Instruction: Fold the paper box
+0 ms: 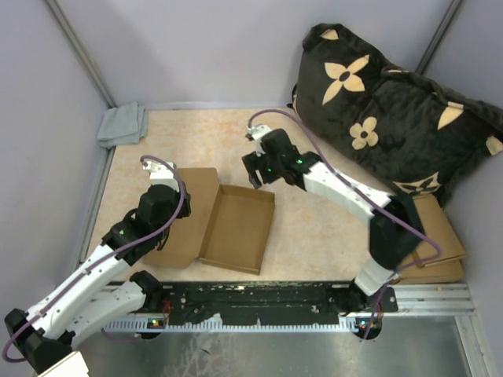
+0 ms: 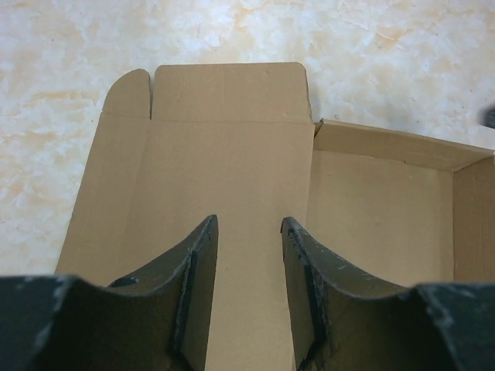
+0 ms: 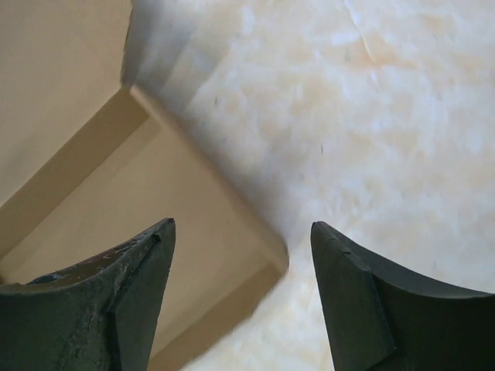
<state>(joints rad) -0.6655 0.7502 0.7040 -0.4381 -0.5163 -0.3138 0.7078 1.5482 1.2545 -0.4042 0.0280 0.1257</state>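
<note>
Two grippers, both open and empty. The left gripper [image 2: 249, 222] hangs over the flat lid panel of the one paper box [image 1: 236, 232]. Its fingers [image 2: 197, 263] are a little apart, with bare cardboard showing between them; whether they touch the panel cannot be told. The right gripper [image 3: 242, 226] hovers above a far corner of the box with its fingers spread wide, one over the box's inside and one over the table [image 1: 314, 228].

The box lies open. Its shallow tray has raised walls, and the lid lies flat on the tray's left, ending in a front flap and one rounded tab.

Beyond the box's far left corner lies one grey cloth [image 1: 123, 124]. Well to the box's right are one dark flowered pillow [image 1: 393, 118] and one stack of cardboard [image 1: 436, 236]. Bare table lies beyond the box's far edge and along its right side.
</note>
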